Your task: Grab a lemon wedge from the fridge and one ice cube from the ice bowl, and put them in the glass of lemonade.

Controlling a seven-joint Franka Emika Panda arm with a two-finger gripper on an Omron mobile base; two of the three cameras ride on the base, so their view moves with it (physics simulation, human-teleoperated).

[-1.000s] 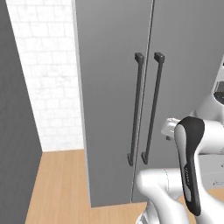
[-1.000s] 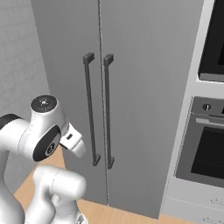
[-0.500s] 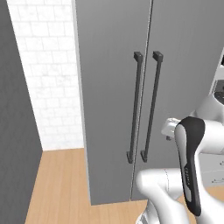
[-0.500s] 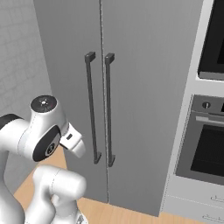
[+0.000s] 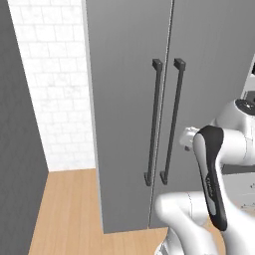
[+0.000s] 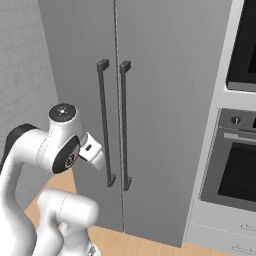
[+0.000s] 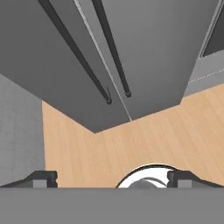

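The fridge (image 5: 129, 99) stands shut, both grey doors flush and their two dark bar handles (image 6: 114, 125) running side by side down the middle seam, so the lemon wedge, if it is inside, is hidden behind them and nothing of it can be told from here. The gripper (image 7: 112, 178) hangs folded in close to the robot, its tips spread wide apart with nothing between them, looking down past the lower ends of the handles to the wooden floor (image 7: 144, 140); that reads as the start of a reach towards the handles, not driving up. From the pincer, the doors lie ahead and above, well apart from the fingertips (image 7: 43, 178), with the handle ends up and slightly to the left of centre in the hand view. The oven (image 6: 235, 170) sits off to the far side of the fridge. The likely step in hand is the reach, with a door handle the first thing to take
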